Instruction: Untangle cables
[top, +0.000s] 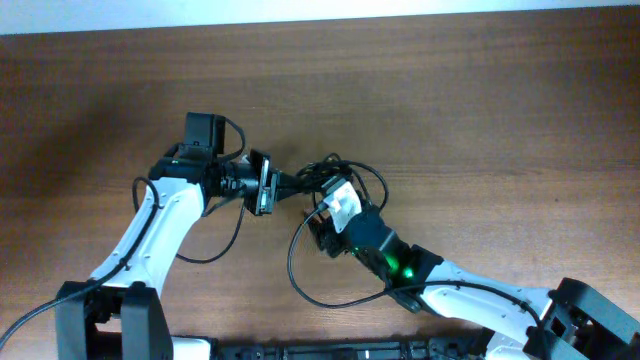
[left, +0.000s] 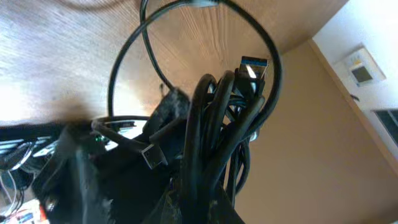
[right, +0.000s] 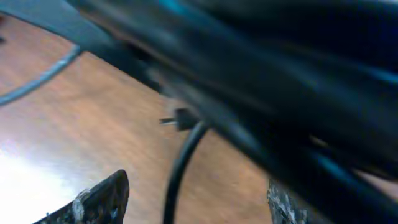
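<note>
I read left arm (top: 150, 228) and right arm (top: 480, 292) alike — white shells, black joints, black wires (top: 291, 262); green lamp (top: 406, 270) on right.

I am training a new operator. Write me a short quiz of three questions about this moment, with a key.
1. True or false: the cables are already separated into single straight cords.
2. Which colour shows inside the large plug in the left wrist view? A red, B blue, C yellow.
3. Fill in: the fingers of the right hand stand ___ (apart / together).
Key: 1 false; 2 B; 3 apart.
</note>
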